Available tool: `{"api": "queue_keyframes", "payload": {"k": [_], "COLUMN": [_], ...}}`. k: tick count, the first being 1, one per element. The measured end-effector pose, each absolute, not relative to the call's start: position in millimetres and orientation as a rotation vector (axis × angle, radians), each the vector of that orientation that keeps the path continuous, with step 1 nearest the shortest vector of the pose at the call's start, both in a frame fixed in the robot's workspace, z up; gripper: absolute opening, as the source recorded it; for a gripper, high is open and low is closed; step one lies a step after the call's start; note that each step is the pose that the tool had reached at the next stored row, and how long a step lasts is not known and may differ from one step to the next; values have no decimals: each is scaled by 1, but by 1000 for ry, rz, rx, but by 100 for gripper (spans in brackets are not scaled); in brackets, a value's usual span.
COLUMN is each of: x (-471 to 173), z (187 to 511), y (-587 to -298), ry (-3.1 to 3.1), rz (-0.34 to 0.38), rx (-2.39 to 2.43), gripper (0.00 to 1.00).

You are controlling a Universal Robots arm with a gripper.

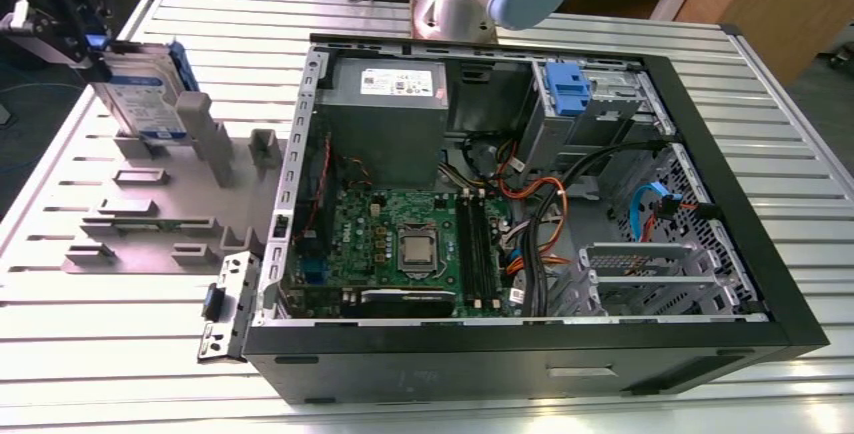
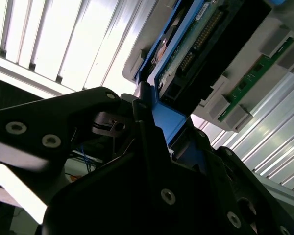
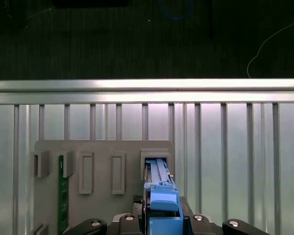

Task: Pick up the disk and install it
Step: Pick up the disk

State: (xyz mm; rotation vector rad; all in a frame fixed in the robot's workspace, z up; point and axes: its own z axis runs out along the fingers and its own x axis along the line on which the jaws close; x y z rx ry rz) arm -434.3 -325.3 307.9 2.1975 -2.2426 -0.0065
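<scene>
The disk [image 1: 140,94], a silver drive with a white-and-blue label in a blue bracket, stands on edge in a slot of the grey holder [image 1: 167,209] at the exterior view's left. My gripper [image 1: 80,39] is at the disk's upper end and is shut on the blue bracket. In the first wrist view the bracket edge of the disk [image 3: 159,178] runs from the holder's slot up between the black fingers of the gripper [image 3: 161,213]. The second wrist view shows the gripper [image 2: 159,122] clamped on the blue frame, with the underside of the disk [image 2: 186,54] beyond.
An open computer case [image 1: 747,204] lies at the exterior view's right, with a motherboard [image 1: 400,239], cables and a drive bay holding a blue clip [image 1: 567,89]. The holder also carries a green circuit board [image 3: 62,196]. The slatted table's edge [image 3: 147,85] runs just past the holder.
</scene>
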Motion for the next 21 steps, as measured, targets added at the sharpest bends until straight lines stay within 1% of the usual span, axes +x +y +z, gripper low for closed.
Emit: {"api": "queue_keyframes", "payload": {"k": [21], "x": [-434], "z": [314], "y": [-325], "ry": [-2243], "rz": [-6], "rx": [2198], "gripper": [36]}}
